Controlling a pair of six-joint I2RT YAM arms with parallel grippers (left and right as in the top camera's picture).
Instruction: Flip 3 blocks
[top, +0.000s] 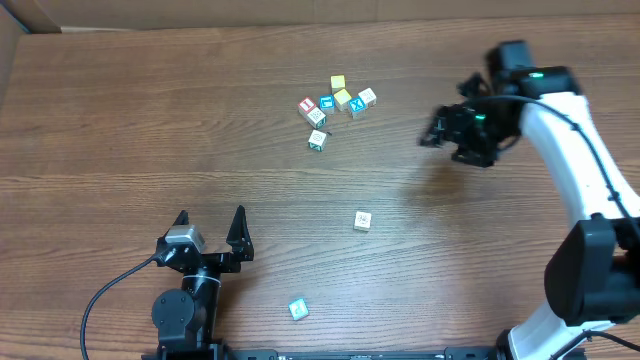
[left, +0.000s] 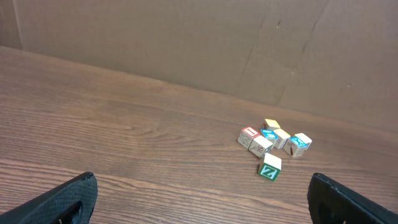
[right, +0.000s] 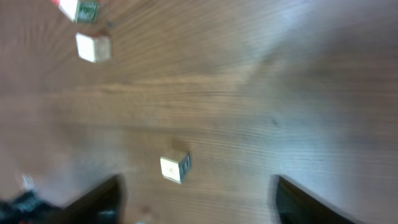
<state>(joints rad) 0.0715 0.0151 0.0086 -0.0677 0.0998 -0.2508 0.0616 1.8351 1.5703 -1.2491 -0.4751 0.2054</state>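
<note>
One pale block (top: 362, 220) lies alone mid-table, another with a blue mark (top: 298, 309) sits near the front edge, and a third with a green mark (top: 318, 140) rests just below the cluster. The left wrist view shows that green Z block (left: 269, 168) ahead and to the right. My left gripper (top: 210, 235) (left: 205, 211) is open near the front left, holding nothing. My right gripper (top: 450, 135) (right: 199, 211) hovers at the right, open and empty. In the blurred right wrist view a pale block (right: 174, 168) lies on the wood just ahead of its fingers.
A cluster of cubes stands at the back centre: yellow-topped ones (top: 340, 90), a blue X cube (top: 357, 108), a red-marked cube (top: 308, 105) and cream ones (top: 367, 97). A cardboard wall (left: 186, 43) backs the table. Two more cubes (right: 93, 48) show at the upper left of the right wrist view.
</note>
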